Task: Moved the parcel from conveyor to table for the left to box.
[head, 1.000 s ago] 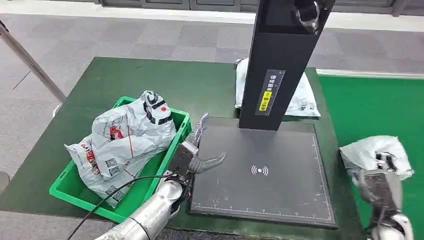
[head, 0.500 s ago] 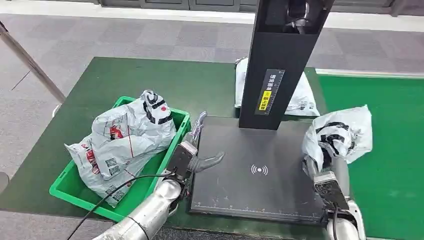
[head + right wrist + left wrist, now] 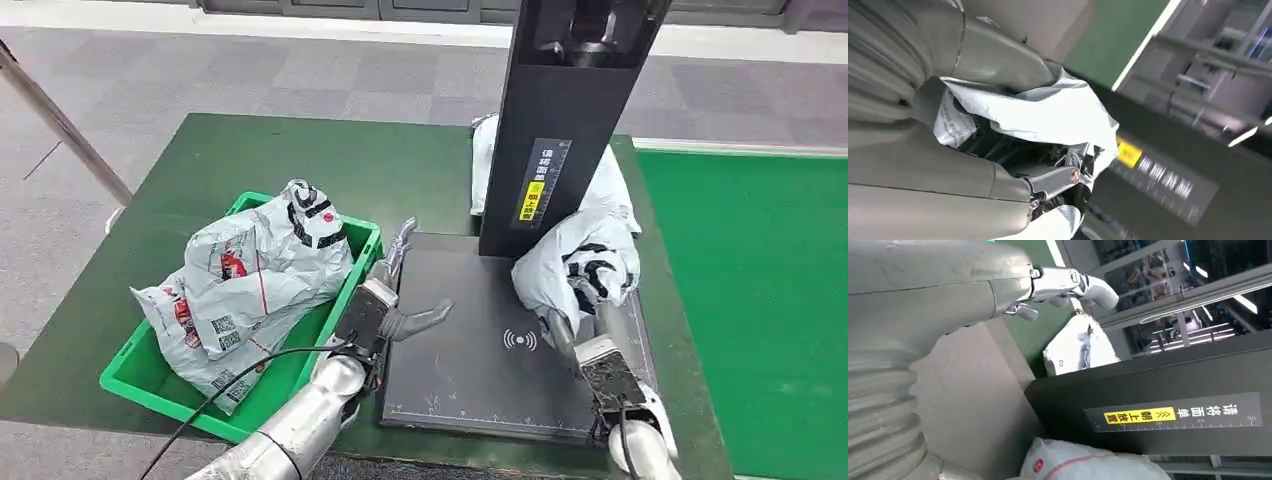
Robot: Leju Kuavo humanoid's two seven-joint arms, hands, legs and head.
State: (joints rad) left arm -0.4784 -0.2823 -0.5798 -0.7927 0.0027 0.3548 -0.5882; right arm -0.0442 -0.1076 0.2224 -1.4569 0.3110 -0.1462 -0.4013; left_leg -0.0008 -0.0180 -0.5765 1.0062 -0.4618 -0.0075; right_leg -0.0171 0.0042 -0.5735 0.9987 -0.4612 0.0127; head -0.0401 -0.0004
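R hand [image 3: 590,335]: fingers [image 3: 1058,180] clenched round 1 grey parcel [image 3: 575,262], crumpled poly bag w/ black print, held just above the far right part of the dark scan pad [image 3: 470,370], close in front of the black post [image 3: 565,130]. In the right wrist view the bag bunches over thumb and fingers.

L hand [image 3: 385,305]: fingers released, spread, holding nothing; thumb lies over the pad's near-left edge, other fingers point up along the gap between pad and bin.

Count: 1 green bin [image 3: 135,375] on the L side of the green worktop [image 3: 250,160], w/ 2 grey parcels [image 3: 250,275] piled in it as far as I can tell, red and black print. 1 more white parcel [image 3: 610,195] flat on the worktop behind the post. 1 yellow label [image 3: 537,200] on the post. Green conveyor [image 3: 760,270] to the R of the worktop.
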